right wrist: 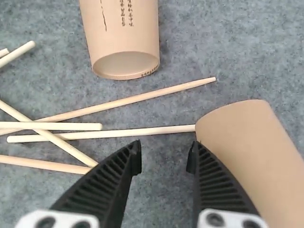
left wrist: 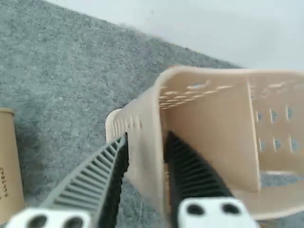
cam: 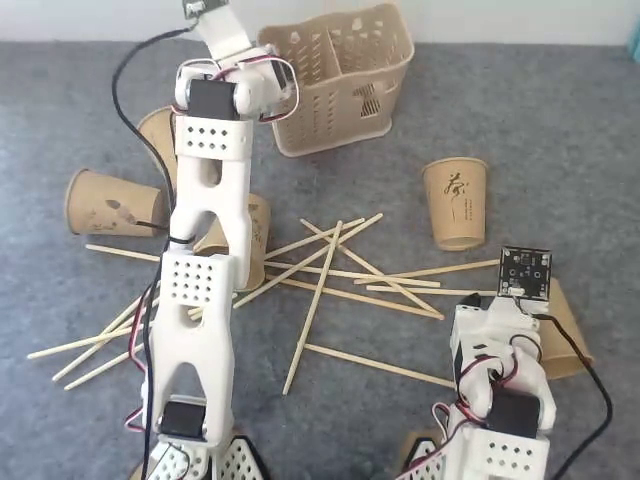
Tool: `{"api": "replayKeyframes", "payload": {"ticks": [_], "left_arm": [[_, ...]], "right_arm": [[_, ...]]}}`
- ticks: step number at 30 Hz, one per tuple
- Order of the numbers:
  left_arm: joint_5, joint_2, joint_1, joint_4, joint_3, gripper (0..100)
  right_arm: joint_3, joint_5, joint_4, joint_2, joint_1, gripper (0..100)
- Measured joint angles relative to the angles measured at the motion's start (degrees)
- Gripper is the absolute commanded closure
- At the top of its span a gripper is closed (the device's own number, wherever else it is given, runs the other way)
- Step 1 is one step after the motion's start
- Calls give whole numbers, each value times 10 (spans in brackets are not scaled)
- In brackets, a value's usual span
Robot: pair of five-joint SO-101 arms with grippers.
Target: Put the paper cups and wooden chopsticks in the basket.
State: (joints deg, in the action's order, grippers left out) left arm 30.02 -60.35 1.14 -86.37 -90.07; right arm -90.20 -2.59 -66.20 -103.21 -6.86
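2 white perforated arms (cam: 205, 290), black ribbed fingers (right wrist: 109, 185), black cables (cam: 125, 90)

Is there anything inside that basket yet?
Empty, as far as shows: the basket has bare compartments seen from above, while the paper cups and chopsticks lie outside it.

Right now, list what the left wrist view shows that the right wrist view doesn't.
Left wrist view: the basket, its side wall between the left gripper's closing fingers, and one paper cup on the mat beside it.
Right wrist view: the open right gripper above scattered chopsticks, with a farther cup showing its base and a nearer cup beside the gripper.
Both: the grey mat and paper cups.
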Motion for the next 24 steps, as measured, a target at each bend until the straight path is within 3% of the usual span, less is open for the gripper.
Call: {"api": "replayKeyframes", "payload": {"ticks": [14, 24], "left_arm": [[-11, 45, 4, -120, -24, 988], [-42, 195, 40, -124, 174, 988]], "right_arm": [[0, 0, 0, 0, 0, 833], [0, 0, 0, 0, 0, 833]]}}
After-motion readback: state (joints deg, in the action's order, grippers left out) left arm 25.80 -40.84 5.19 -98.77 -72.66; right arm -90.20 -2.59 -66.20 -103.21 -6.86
